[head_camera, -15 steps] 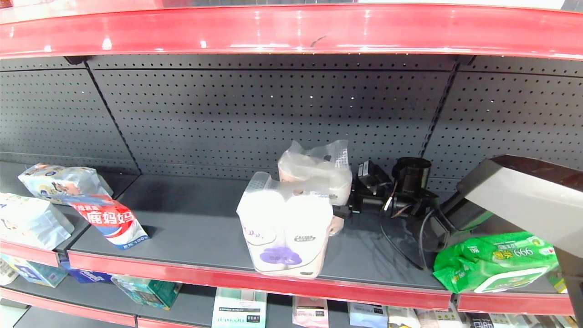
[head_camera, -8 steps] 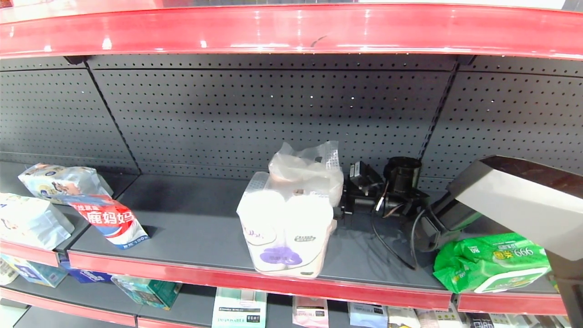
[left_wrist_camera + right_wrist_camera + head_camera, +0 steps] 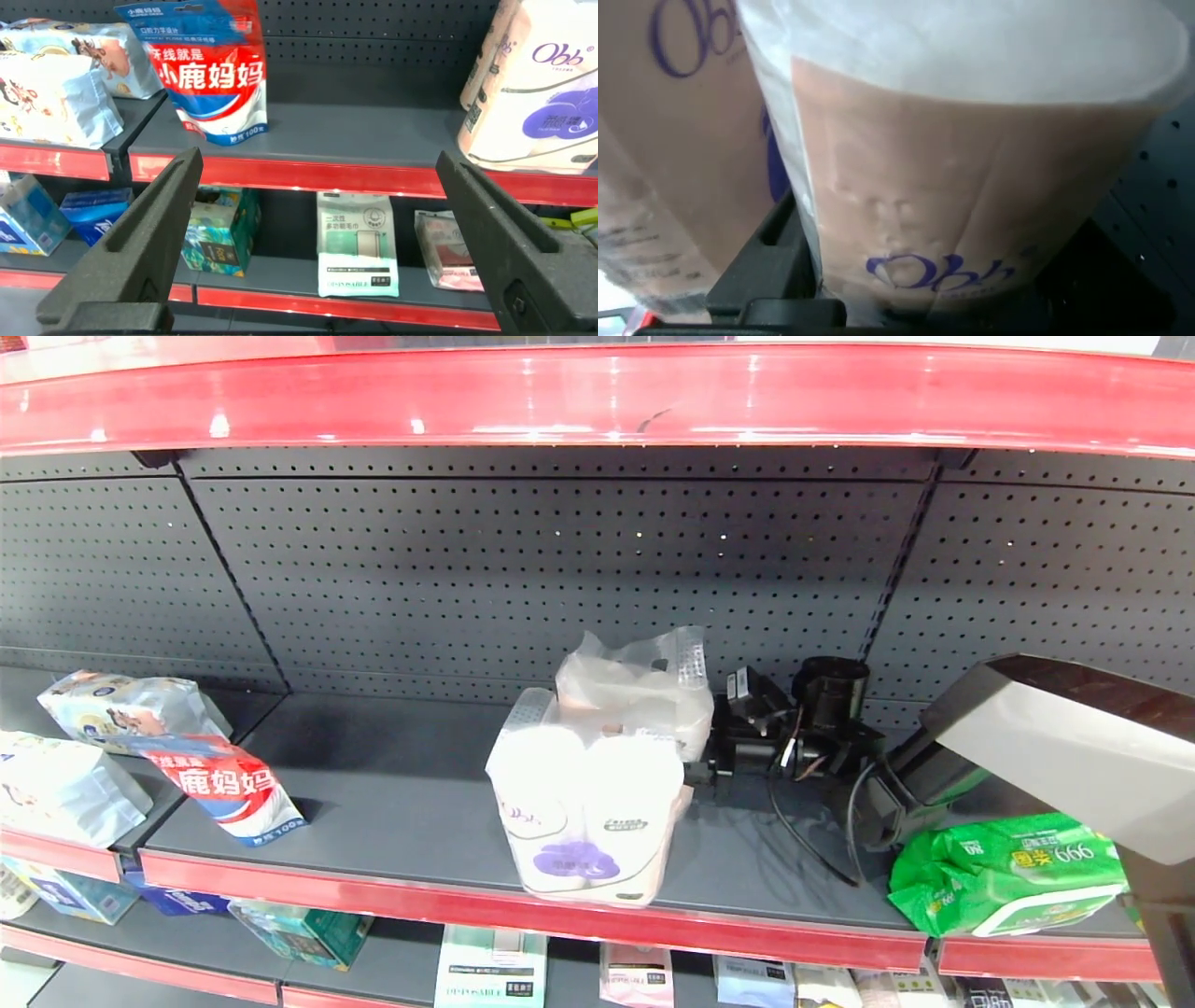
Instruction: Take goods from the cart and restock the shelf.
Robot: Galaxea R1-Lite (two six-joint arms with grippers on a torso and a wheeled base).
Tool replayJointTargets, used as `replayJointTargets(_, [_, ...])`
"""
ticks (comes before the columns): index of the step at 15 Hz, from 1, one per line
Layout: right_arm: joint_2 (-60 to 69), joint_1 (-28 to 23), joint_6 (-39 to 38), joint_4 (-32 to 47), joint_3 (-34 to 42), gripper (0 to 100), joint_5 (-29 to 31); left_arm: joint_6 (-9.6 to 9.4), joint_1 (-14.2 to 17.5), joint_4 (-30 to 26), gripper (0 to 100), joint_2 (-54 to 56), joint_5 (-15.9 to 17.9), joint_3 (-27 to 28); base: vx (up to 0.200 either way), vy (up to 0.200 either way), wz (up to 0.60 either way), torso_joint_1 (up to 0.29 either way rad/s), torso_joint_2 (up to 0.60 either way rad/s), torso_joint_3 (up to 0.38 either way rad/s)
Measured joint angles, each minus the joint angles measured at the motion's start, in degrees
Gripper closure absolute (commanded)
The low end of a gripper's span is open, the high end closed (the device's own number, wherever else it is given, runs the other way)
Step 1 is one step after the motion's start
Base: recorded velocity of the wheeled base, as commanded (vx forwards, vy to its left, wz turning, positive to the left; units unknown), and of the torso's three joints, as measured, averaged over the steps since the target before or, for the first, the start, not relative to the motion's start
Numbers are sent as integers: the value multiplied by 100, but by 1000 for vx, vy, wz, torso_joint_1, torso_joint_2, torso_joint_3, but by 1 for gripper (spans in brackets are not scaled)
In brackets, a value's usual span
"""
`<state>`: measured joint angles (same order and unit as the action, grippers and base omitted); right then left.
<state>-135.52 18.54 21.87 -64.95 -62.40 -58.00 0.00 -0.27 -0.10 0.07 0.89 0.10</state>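
Head view, right gripper clasping rear roll pack (behind front pack).

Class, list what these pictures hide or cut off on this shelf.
Base of rear toilet-roll pack: head view, hidden by front pack; resting or lifted, unclear.
Right end of green wipes pack: head view, covered by right arm.
Most of lower-shelf goods: head view, cut by bottom edge.

The right arm's broad, angular forearm shell is pale grey on its side and dark on top, narrowing to a black wrist with a stubby black cylindrical joint and thin black cables trailing from it. The boxy black right end effector sits past that joint. The left end effector has two matte black, wedge-shaped fingers with slanted inner faces.
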Motion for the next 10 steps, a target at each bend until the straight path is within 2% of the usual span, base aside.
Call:
replayJointTargets(5, [-15, -52, 161, 0, -40, 100, 45, 0, 2, 0, 0, 0, 0, 0, 0, 0, 0, 0, 0, 0])
replayJointTargets(7, [-17, -52, 163, -7, -57, 100, 316, 0, 2, 0, 0, 0, 0, 0, 0, 0, 0, 0, 0, 0])
replayJointTargets(10, [-20, -55, 161, -11, -61, 100, 354, 0, 0, 0, 0, 0, 0, 0, 0, 0, 0, 0, 0, 0])
